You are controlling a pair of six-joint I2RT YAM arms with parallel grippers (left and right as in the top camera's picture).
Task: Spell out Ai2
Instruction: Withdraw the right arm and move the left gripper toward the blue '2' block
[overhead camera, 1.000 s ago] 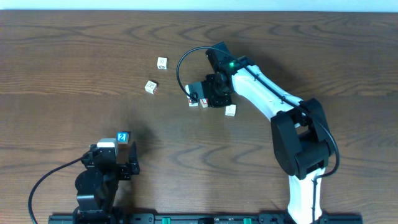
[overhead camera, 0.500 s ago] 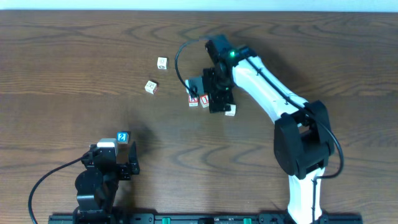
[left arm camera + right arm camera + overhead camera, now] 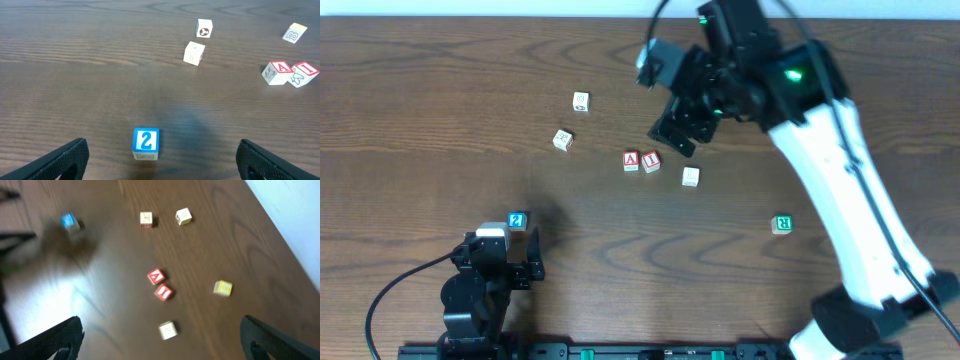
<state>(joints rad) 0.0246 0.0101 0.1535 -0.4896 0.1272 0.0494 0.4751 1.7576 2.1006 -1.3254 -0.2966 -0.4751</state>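
A red A block (image 3: 631,160) and a red I block (image 3: 650,161) lie touching side by side at mid-table; the right wrist view shows the A block (image 3: 156,276) and I block (image 3: 164,292) far below. My right gripper (image 3: 678,128) hangs open and high above the table behind them, holding nothing. A blue 2 block (image 3: 517,220) sits near the front left. It lies just ahead of my left gripper (image 3: 505,250), which is open and low over the table. In the left wrist view the 2 block (image 3: 146,141) sits between the spread fingers (image 3: 65,159).
A plain white block (image 3: 690,177) lies just right of the I block. Two pale blocks (image 3: 580,101) (image 3: 561,139) sit at the back left. A green R block (image 3: 781,224) lies right of centre. The right arm (image 3: 840,170) spans the right side.
The right gripper opened, left the I block beside the A block and rose up and back. The green R block now shows. The left arm has not moved.
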